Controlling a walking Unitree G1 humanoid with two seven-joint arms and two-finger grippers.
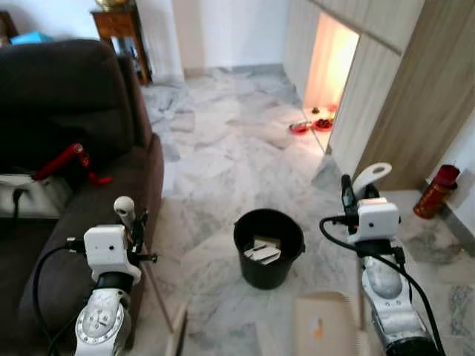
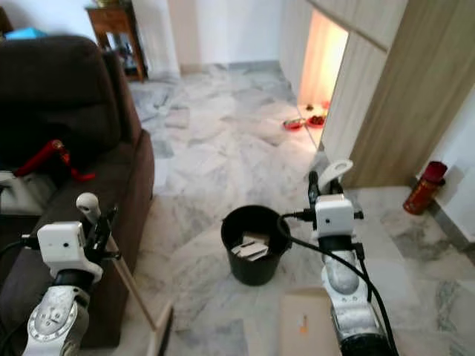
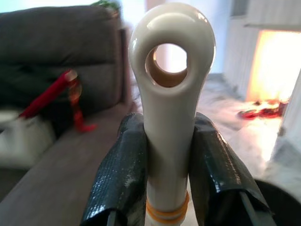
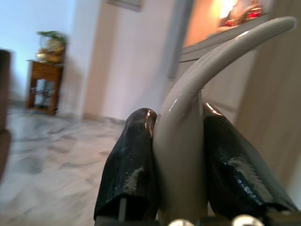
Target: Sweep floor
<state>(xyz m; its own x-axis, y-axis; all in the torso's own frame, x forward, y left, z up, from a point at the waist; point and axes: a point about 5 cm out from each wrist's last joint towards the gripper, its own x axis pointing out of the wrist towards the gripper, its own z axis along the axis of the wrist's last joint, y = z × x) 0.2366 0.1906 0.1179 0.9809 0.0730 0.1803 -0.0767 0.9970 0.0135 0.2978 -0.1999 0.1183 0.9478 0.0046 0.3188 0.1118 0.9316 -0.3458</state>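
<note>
Grippers clamp broom handle and dustpan handle.

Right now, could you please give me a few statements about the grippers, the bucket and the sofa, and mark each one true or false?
1. The left gripper is clamped on the broom handle. True.
2. The black bucket is empty. False: pale scraps lie inside it.
3. The right gripper holds the curved dustpan handle. True.
4. The bucket stands on the sofa. False: it stands on the marble floor.
5. A red item lies on the sofa. True.
</note>
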